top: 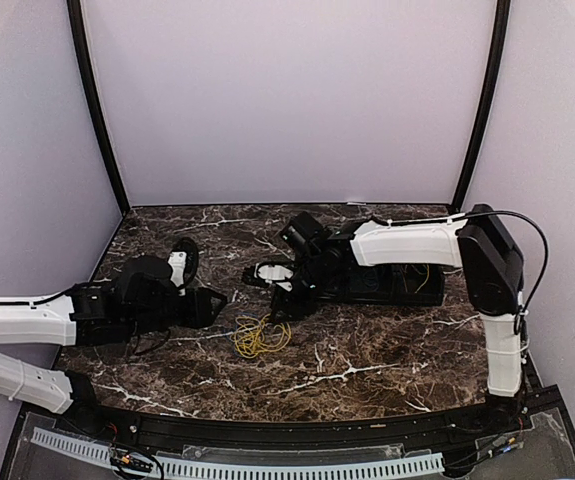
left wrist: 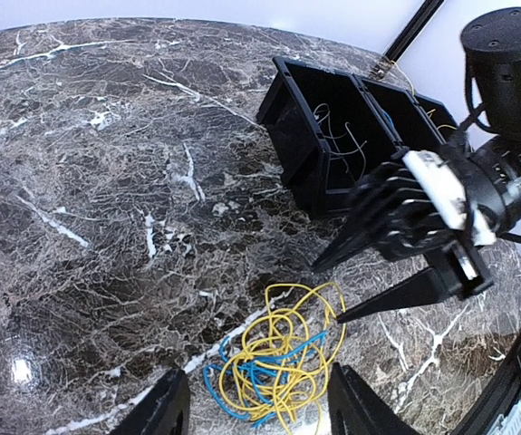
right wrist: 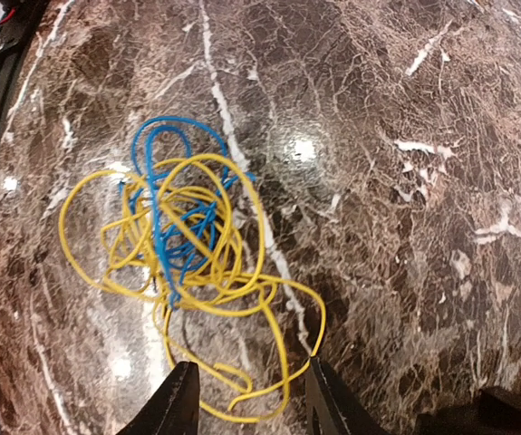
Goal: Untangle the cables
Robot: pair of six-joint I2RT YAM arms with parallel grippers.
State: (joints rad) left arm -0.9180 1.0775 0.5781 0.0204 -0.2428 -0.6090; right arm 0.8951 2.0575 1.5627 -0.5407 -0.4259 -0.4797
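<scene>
The cables (top: 259, 337) lie as one loose tangle of yellow and blue wire on the marble table, near the middle. My left gripper (top: 219, 301) hovers just left of the tangle. In its wrist view the cables (left wrist: 283, 358) sit between and ahead of its open fingers (left wrist: 165, 408). My right gripper (top: 279, 310) points down at the tangle's far right edge and also shows as a right gripper (left wrist: 332, 292) in the left wrist view. Its jaws stand open astride an outer yellow loop of the cables (right wrist: 174, 236), with the right fingertip (right wrist: 323, 385) just above the wire.
A black bin (top: 387, 282) with compartments stands behind the right gripper. The same black bin (left wrist: 332, 127) shows thin pale wires inside it. The table's black front rail (top: 287, 430) runs along the near edge. Pale walls enclose the back and sides.
</scene>
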